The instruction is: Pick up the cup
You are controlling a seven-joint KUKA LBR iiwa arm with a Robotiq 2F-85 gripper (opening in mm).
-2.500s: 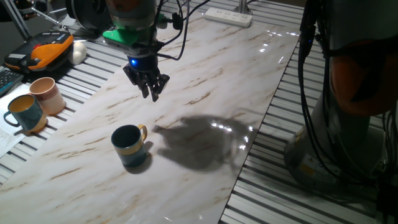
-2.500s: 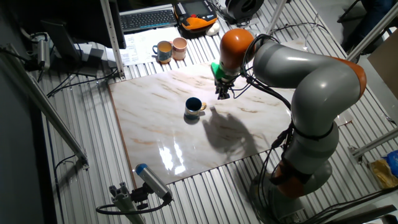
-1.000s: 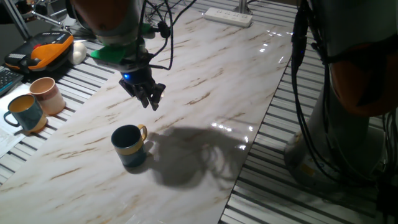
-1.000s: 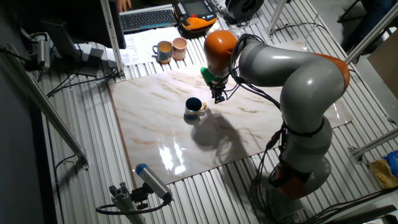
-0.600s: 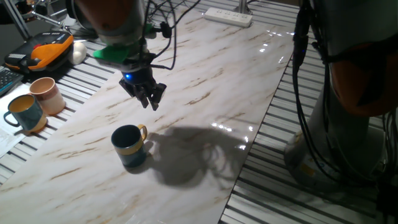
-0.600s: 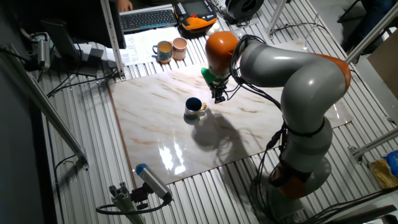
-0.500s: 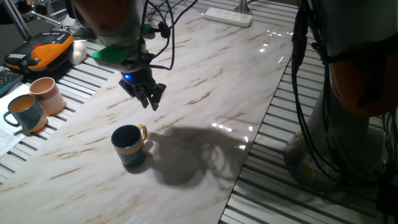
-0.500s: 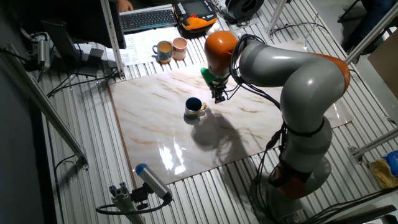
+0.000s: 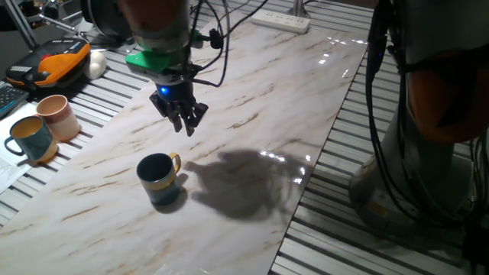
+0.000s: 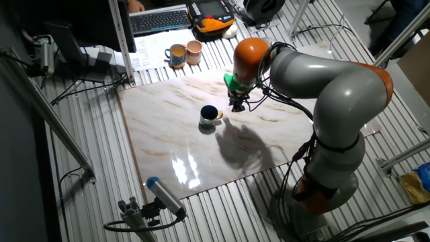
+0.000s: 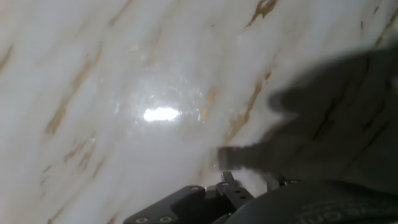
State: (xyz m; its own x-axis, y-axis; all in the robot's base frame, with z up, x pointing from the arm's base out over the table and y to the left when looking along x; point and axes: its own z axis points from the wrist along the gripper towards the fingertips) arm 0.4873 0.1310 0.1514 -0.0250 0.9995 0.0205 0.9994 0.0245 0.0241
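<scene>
The cup [image 9: 159,179] is a dark teal-blue mug with a yellow-tan band and a yellow handle. It stands upright on the marble tabletop [image 9: 252,92], its handle towards the right. It also shows in the other fixed view [image 10: 209,117]. My gripper [image 9: 186,124] hangs above the table, behind and to the right of the cup, and does not touch it. Its fingers point down, slightly apart, with nothing between them. It also shows in the other fixed view [image 10: 236,107]. The hand view shows only bare marble [image 11: 124,93] and the arm's shadow; the cup is out of that view.
A pale pink cup [image 9: 58,116] and a lighter teal mug [image 9: 30,138] stand off the marble at the left. An orange-and-black device [image 9: 57,63] lies behind them. A white power strip [image 9: 281,20] lies at the far edge. The robot's base and cables [image 9: 428,114] are on the right.
The gripper has barely moved, staying above the table. The arm's shadow has stayed to the right of the cup. The cup has not moved.
</scene>
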